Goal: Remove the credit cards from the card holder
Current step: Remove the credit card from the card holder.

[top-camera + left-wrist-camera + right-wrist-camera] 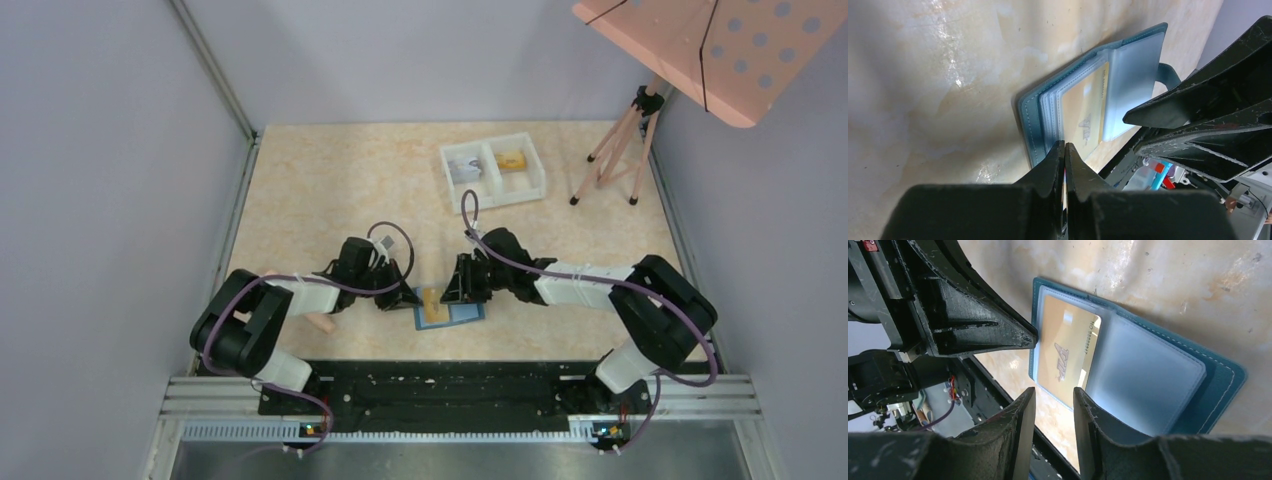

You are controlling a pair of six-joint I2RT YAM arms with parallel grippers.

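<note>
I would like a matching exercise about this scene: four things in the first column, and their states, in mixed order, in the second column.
Things:
1. card holder
2. orange-gold card
3. left gripper
4. right gripper

States:
A. fingers apart
B. fingers pressed together
C. lying open
D. tucked inside the card holder

Pairs: 1-C, 2-D, 3-B, 4-A

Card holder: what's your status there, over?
Left gripper shut at card holder edge. Right gripper open, close by. Holder lies open, gold card in pocket. Nothing blocking the card.
</note>
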